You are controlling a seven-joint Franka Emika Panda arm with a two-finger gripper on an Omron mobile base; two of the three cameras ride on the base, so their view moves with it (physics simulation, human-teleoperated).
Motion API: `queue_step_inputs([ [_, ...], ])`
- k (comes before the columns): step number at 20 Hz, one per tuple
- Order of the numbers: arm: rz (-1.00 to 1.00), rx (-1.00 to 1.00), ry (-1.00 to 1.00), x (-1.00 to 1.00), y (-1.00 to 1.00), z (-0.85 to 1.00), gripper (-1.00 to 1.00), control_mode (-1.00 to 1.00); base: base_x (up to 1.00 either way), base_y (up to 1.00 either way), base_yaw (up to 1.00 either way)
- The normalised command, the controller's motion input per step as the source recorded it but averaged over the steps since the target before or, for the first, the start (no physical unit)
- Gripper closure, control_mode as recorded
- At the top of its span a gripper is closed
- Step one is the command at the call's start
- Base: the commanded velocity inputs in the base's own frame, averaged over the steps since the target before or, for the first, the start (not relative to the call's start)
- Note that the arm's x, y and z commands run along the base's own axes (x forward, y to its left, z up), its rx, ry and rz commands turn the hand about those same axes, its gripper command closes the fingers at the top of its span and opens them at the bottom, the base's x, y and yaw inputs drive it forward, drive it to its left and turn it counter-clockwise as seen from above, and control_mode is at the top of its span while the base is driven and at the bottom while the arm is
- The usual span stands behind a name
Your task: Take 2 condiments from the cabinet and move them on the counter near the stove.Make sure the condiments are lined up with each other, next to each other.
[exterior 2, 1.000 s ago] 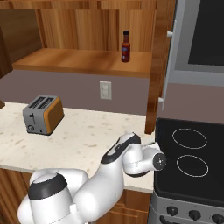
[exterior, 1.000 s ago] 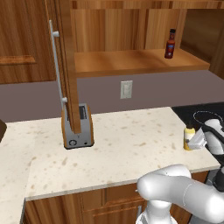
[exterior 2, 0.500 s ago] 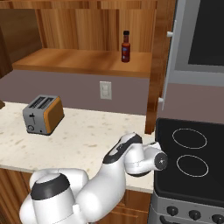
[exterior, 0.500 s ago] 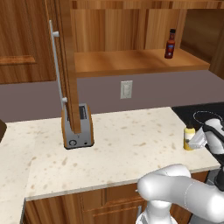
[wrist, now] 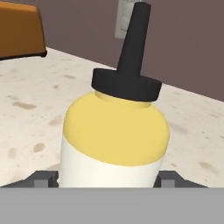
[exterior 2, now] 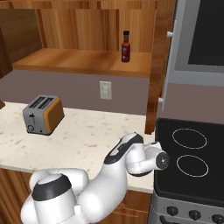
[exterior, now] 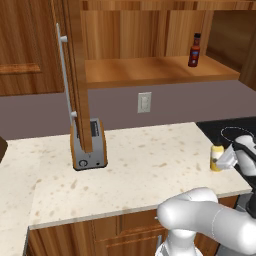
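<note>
From where I sat, the toaster point(exterior: 89, 145) stood at the left of the counter point(exterior: 145, 165). The dark red sauce bottle point(exterior: 194, 50) remained on the cabinet point(exterior: 155, 70) shelf. Right of it, the yellow squeeze bottle point(exterior: 216, 157) stood upright near the stove point(exterior 2: 192, 153), between the gripper point(wrist: 105, 180) fingertips point(wrist: 43, 180); I couldn't tell whether they pressed it.
</note>
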Motion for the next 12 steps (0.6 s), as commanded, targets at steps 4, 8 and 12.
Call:
queue_step_inputs([
  [4, 0.0, 0.02, 0.0, -0.08, -0.12, 0.0, -1.0, -1.0, 0.0, 0.0, 0.0],
  [8, 0.0, 0.0, 0.0, -0.26, -0.16, 0.0, -1.0, -1.0, 0.0, 0.0, 0.0],
  [12, 0.0, 0.0, -0.01, -0.38, -0.08, 0.0, -1.0, -1.0, 0.0, 0.0, 0.0],
])
